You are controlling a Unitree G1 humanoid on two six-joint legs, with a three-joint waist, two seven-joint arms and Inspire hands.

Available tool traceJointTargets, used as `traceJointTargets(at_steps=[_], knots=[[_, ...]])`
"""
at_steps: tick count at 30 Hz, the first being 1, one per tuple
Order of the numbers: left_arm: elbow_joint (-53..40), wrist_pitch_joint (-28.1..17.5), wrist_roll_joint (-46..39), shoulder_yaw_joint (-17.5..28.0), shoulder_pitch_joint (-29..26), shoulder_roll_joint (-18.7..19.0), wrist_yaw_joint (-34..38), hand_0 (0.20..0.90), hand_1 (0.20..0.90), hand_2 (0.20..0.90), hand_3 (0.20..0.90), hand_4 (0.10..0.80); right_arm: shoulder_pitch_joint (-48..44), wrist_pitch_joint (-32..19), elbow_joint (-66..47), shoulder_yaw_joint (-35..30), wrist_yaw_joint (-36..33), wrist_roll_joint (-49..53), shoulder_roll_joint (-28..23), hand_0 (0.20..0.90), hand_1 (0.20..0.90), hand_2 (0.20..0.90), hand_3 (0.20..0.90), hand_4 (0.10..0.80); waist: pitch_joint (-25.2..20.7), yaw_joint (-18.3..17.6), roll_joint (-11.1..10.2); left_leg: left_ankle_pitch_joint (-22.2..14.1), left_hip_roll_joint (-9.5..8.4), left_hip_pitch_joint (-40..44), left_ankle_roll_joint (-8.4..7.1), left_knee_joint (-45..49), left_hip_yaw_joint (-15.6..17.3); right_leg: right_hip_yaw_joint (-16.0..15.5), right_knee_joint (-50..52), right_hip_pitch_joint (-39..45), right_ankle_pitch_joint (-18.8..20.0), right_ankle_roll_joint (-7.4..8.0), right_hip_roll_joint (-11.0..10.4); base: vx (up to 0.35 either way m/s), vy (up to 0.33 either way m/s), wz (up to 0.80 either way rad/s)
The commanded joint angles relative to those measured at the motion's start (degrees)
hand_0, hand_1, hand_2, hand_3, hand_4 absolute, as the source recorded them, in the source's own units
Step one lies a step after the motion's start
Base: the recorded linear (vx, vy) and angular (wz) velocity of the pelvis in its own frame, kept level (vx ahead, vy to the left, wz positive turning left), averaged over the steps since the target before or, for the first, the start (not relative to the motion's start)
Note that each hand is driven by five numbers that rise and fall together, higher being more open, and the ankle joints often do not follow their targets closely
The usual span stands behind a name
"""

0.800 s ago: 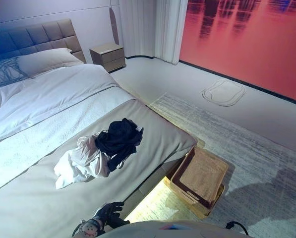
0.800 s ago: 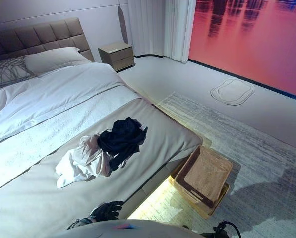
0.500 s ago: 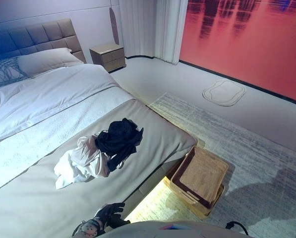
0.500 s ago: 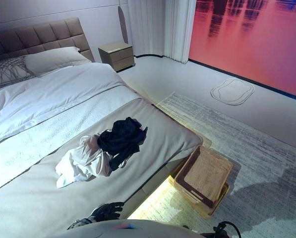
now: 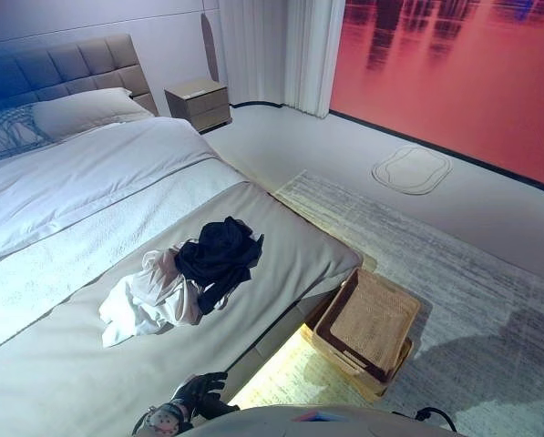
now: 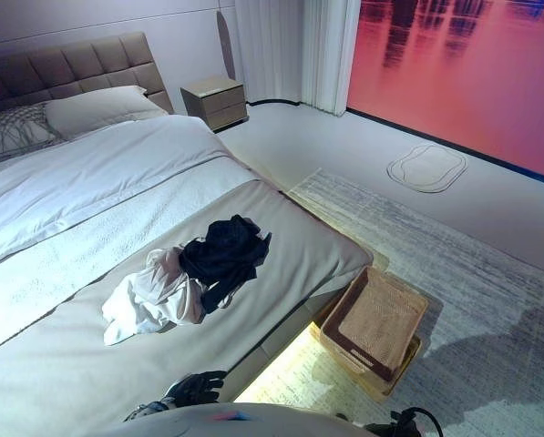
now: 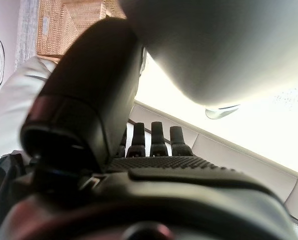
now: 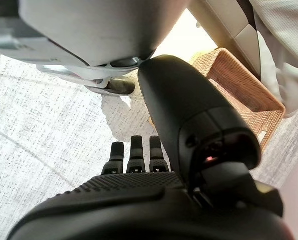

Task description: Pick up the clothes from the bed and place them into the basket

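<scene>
Right hand (image 8: pixel 139 150) fingers straight, only in wrist view; left hand (image 5: pixel 201 391) relaxed, clothes (image 5: pixel 185 278) on bed (image 5: pixel 89 200)

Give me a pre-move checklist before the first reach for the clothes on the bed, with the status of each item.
1. Clothes located: black garment lies partly over white garment, both on the bed. Ok.
2. Basket ready: on the floor by the bed's foot corner, looks empty. Ok.
3. Left hand free: low at the bed's near edge, fingers straight, holding nothing. Ok.
4. Right hand free: fingers straight in its wrist view, over the rug, holding nothing. Ok.
5. Clothes within reach from this stance: cannot tell.
</scene>
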Motion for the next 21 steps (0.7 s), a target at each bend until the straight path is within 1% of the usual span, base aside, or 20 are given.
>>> traceJointTargets(at_steps=[1, 2, 3, 4, 6, 8, 10, 11, 12, 13, 14, 15, 16, 17, 18, 19, 21], knots=[[1.5, -3.6, -0.1, 1.9, -4.5, -2.2, 3.0, 0.9, 0.9, 0.9, 0.9, 0.8, -3.4, -3.5, -2.1, 0.4, -0.1, -0.4, 1.5, 0.9, 0.9, 0.9, 0.9, 0.8, 4.2, -0.4, 0.0, 0.2, -0.11, -1.2, -0.62, 2.3, 2.3, 0.1, 5.3, 4.3, -5.1, -0.02, -1.5, 0.02, 0.09, 0.03], [1.4, -3.5, 0.3, 1.7, -4.9, -2.3, 3.4, 0.9, 0.9, 0.9, 0.9, 0.8, -3.0, -4.0, -2.2, 0.1, -0.3, 0.4, 1.5, 0.9, 0.9, 0.9, 0.9, 0.8, 4.5, -0.3, 0.0, 0.2, -0.16, -1.7, -0.5, 2.8, 3.2, -0.7, 5.7, 4.3, -5.2, 0.06, -1.9, 0.041, 0.127, 0.17], [1.3, -3.3, 0.3, 1.5, -5.1, -2.1, 3.5, 0.9, 0.9, 0.9, 0.9, 0.8, -2.8, -4.5, -2.3, -0.1, -0.8, 1.6, 1.4, 0.9, 0.9, 0.9, 0.9, 0.8, 4.7, 0.0, -0.1, 0.3, -0.41, -2.0, -0.22, 2.4, 2.6, -1.3, 6.2, 4.3, -5.2, 0.23, -2.4, 0.07, 0.132, 0.29], [1.3, -3.4, 0.6, 1.6, -5.1, -1.7, 2.8, 0.9, 0.9, 0.9, 0.9, 0.8, -3.1, -4.3, -2.3, -0.4, -0.9, 2.7, 1.2, 0.9, 0.9, 0.9, 0.9, 0.8, 4.9, 0.3, -0.1, 0.3, -1.03, -1.9, 0.18, 1.9, 1.5, -1.3, 6.7, 4.2, -5.2, 0.4, -2.7, 0.097, 0.148, 0.4], [1.5, -3.7, 1.0, 1.7, -5.1, -1.5, 1.9, 0.9, 0.9, 0.9, 0.9, 0.8, -3.4, -4.1, -2.1, -1.1, -0.8, 4.0, 1.0, 0.9, 0.9, 0.9, 0.9, 0.8, 5.0, 0.4, 0.0, 0.3, -1.58, -1.6, 0.72, 1.4, 0.9, -1.1, 7.6, 3.9, -5.3, 0.7, -3.0, 0.11, 0.15, 0.24], [1.2, -4.3, -2.6, 2.6, -4.3, -1.1, -1.0, 0.9, 0.9, 0.9, 0.9, 0.8, -4.3, -4.4, -2.2, -2.3, -0.9, 4.4, 0.6, 0.9, 0.9, 0.9, 0.9, 0.8, 5.1, 0.5, 0.0, -0.3, -2.96, -1.6, 2.72, 1.5, 0.5, 1.3, 14.8, 1.2, -4.9, 1.93, -4.1, 0.107, 0.214, 0.09], [0.7, -4.0, -4.0, 3.0, -4.5, -0.8, -1.7, 0.9, 0.9, 0.9, 0.9, 0.8, -4.8, -5.1, -2.8, -2.8, -1.2, 5.8, 0.4, 0.9, 0.9, 0.9, 0.9, 0.8, 5.5, 0.6, 0.2, -0.4, -3.56, -2.1, 3.76, 2.0, 0.4, 2.5, 20.6, -1.5, -4.0, 2.46, -4.7, 0.021, 0.158, 0.02], [0.2, -3.9, -4.8, 3.3, -4.6, -0.4, -1.8, 0.9, 0.9, 0.9, 0.9, 0.8, -5.1, -5.5, -3.9, -3.1, -1.0, 6.7, 0.2, 0.9, 0.9, 0.9, 0.9, 0.8, 6.1, 0.6, 0.6, -0.6, -3.85, -2.9, 4.6, 3.0, 0.1, 4.0, 27.4, -4.1, -2.0, 2.5, -5.4, 0.035, 0.197, 0.06], [0.0, -3.9, -5.5, 3.7, -4.7, 0.1, -2.3, 0.9, 0.9, 0.9, 0.9, 0.8, -5.2, -5.8, -5.2, -3.5, -0.3, 7.3, 0.0, 0.9, 0.9, 0.9, 0.9, 0.8, 6.7, 0.5, 1.2, -1.0, -4.08, -3.3, 5.36, 3.7, -0.3, 5.9, 33.7, -7.0, 0.9, 2.36, -6.1, 0.067, 0.2, 0.18], [-0.2, -4.0, -5.4, 4.0, -4.7, 0.6, -2.8, 0.9, 0.9, 0.9, 0.9, 0.8, -5.3, -6.3, -5.9, -3.8, -0.5, 7.1, -0.1, 0.9, 0.9, 0.9, 0.9, 0.8, 6.9, 0.3, 1.4, -1.4, -4.34, -3.5, 5.88, 4.1, -0.6, 7.6, 37.3, -9.5, 2.8, 2.34, -6.5, 0.12, 0.115, 0.3], [-0.4, -4.1, -5.0, 3.8, -4.5, 1.1, -3.1, 0.9, 0.9, 0.9, 0.9, 0.8, -5.5, -7.0, -6.3, -3.9, -0.4, 7.0, -0.5, 0.9, 0.9, 0.9, 0.9, 0.8, 7.3, -0.1, 1.6, -1.7, -4.39, -3.2, 6.15, 4.1, -1.2, 9.9, 39.2, -11.9, 3.8, 2.08, -5.5, 0.165, 0.006, 0.54], [-0.7, -3.7, -5.1, 3.8, -4.3, 1.8, -3.0, 0.9, 0.9, 0.9, 0.9, 0.8, -5.8, -7.4, -6.5, -3.9, -0.3, 6.4, -1.0, 0.9, 0.9, 0.9, 0.9, 0.8, 7.4, -0.6, 1.5, -1.9, -4.59, -2.7, 6.15, 3.7, -2.1, 11.4, 38.3, -13.2, 4.0, 1.87, -4.2, 0.147, -0.047, 0.7], [-0.7, -3.7, -5.1, 3.7, -4.3, 1.9, -3.0, 0.9, 0.9, 0.9, 0.9, 0.8, -5.9, -7.5, -6.5, -3.8, -0.5, 6.5, -1.0, 0.9, 0.9, 0.9, 0.9, 0.8, 7.5, -0.8, 1.3, -1.9, -4.7, -2.5, 6.11, 3.5, -2.4, 11.6, 37.7, -13.2, 3.8, 1.81, -3.9, 0.222, -0.203, 1.03], [-0.8, -2.9, -5.4, 3.1, -4.5, 2.8, -2.7, 0.9, 0.9, 0.9, 0.9, 0.8, -6.8, -8.3, -6.8, -3.8, -0.8, 7.3, -2.1, 0.9, 0.9, 0.9, 0.9, 0.8, 7.5, -1.3, 0.4, -2.3, -5.19, -1.8, 5.6, 3.1, -5.0, 12.7, 29.1, -12.5, 2.1, 1.24, -2.1, 0.263, -0.368, 1.32], [-0.6, -2.6, -5.5, 2.9, -5.1, 3.3, -2.2, 0.9, 0.9, 0.9, 0.9, 0.8, -8.3, -9.0, -6.2, -4.1, -0.6, 7.4, -3.0, 0.9, 0.9, 0.9, 0.9, 0.8, 7.7, -1.7, -0.6, -3.3, -5.7, -1.2, 5.21, 3.1, -7.0, 12.9, 19.9, -11.9, 2.3, 1.44, -2.0, 0.351, -0.506, 1.32], [-0.1, -2.7, -5.5, 2.8, -5.4, 3.5, -1.6, 0.9, 0.9, 0.9, 0.9, 0.8, -10.0, -9.7, -5.3, -4.6, -1.2, 6.6, -3.8, 0.9, 0.9, 0.9, 0.9, 0.8, 7.8, -1.7, -1.4, -4.2, -5.99, -0.7, 4.98, 2.9, -8.2, 12.7, 14.3, -12.3, 4.0, 2.06, -2.3, 0.264, -0.41, 0.9], [0.1, -2.7, -6.0, 2.9, -5.4, 3.8, -0.7, 0.9, 0.9, 0.9, 0.9, 0.8, -12.1, -9.8, -4.6, -5.1, -1.8, 5.9, -4.9, 0.9, 0.9, 0.9, 0.9, 0.8, 8.2, -1.5, -1.5, -4.9, -5.45, 0.2, 4.85, 2.4, -9.6, 13.2, 12.9, -13.4, 5.8, 2.48, -2.3, 0.242, -0.296, 0.37]])
